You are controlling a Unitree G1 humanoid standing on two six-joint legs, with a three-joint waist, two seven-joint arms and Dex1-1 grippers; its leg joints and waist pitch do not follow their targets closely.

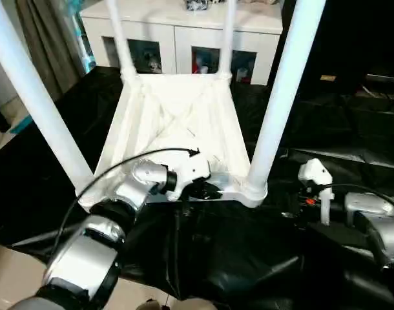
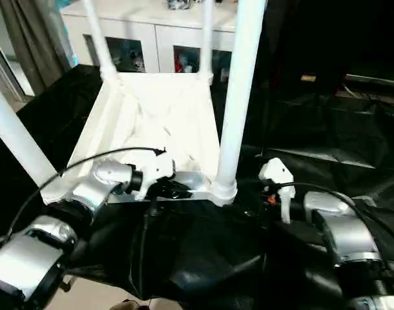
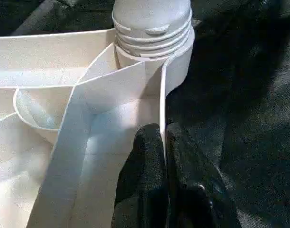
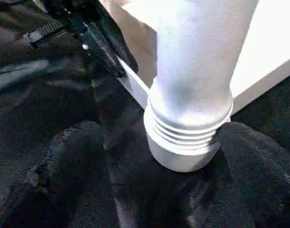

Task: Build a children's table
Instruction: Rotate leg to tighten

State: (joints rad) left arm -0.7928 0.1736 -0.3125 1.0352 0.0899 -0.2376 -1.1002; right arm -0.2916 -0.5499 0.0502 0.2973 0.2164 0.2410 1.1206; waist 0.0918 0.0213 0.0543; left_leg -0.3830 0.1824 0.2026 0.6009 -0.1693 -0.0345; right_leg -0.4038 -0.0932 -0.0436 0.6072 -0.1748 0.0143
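one table top (image 1: pixel 177 123), four legs (image 1: pixel 284 97), one cabinet (image 1: pixel 184 29)

My two head cameras are looking forward and down over my forearms at the upturned children's table (image 1: pixel 177 123), side by side and sharing nearly the whole scene. My left wrist camera is sitting close against its near rim; my right wrist camera is facing its near-right leg (image 4: pixel 197 71) from close by.
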